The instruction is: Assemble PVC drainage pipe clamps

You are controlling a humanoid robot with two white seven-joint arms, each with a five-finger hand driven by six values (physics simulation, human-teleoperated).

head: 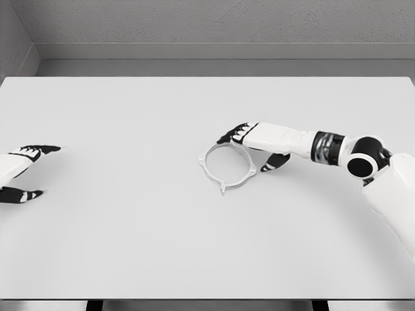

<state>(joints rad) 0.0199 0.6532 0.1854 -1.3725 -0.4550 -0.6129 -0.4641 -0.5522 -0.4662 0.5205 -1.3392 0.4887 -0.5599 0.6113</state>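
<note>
A white ring-shaped pipe clamp (pixel 226 164) lies flat on the white table (pixel 130 246), a little right of the middle. My right hand (pixel 253 150) hovers at the ring's far right rim, with its fingertips (pixel 228 137) over the far edge and the thumb (pixel 275 162) spread out to the right. The fingers are spread and hold nothing. Whether they touch the ring I cannot tell. My left hand (pixel 23 172) rests at the left edge of the table, open, far from the clamp.
Beyond the table's far edge are a strip of grey floor and a grey wall (pixel 207 26). The right forearm (pixel 324 148) crosses the table from the right edge.
</note>
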